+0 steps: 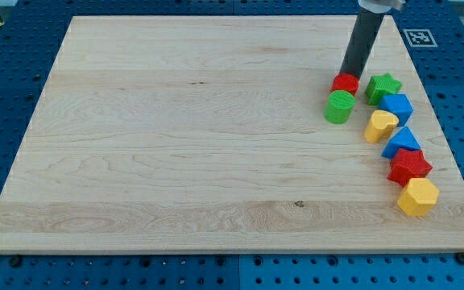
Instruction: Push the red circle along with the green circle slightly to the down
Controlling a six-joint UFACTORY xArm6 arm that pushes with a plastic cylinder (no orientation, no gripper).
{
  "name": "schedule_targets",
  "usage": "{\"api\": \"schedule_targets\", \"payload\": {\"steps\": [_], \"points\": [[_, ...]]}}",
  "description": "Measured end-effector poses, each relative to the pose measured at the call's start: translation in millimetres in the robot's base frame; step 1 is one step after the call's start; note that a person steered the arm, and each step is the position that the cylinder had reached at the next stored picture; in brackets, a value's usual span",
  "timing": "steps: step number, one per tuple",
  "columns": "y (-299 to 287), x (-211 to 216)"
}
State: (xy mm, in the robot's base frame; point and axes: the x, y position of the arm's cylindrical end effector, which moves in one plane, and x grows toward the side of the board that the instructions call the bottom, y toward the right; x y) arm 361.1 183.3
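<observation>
Wooden board (176, 145) is sitting on blue pegboard; the tip (350, 76) is touching the red circle (345, 84) from above, green circle (339, 106) just below; it's a bare rod, no jaws.

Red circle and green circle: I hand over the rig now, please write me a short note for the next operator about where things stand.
My tip is at the top edge of the red circle, apparently touching it; there is no grasping tool, only the rod.
The red circle sits near the view's right of the board, with the green circle directly below it, the two about touching.
A green star lies just right of the red circle, close by.
Done: tip is placed above the pair.
Left: push down the view slightly, so red carries green along; keep the line straight to avoid the star.
</observation>
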Motion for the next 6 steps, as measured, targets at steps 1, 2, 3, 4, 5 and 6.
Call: {"api": "schedule_targets", "payload": {"steps": [1,2,3,4,5,6], "points": [[-1,10],[-7,17],[-18,25],[-28,35],[-41,43],[-56,43]]}}
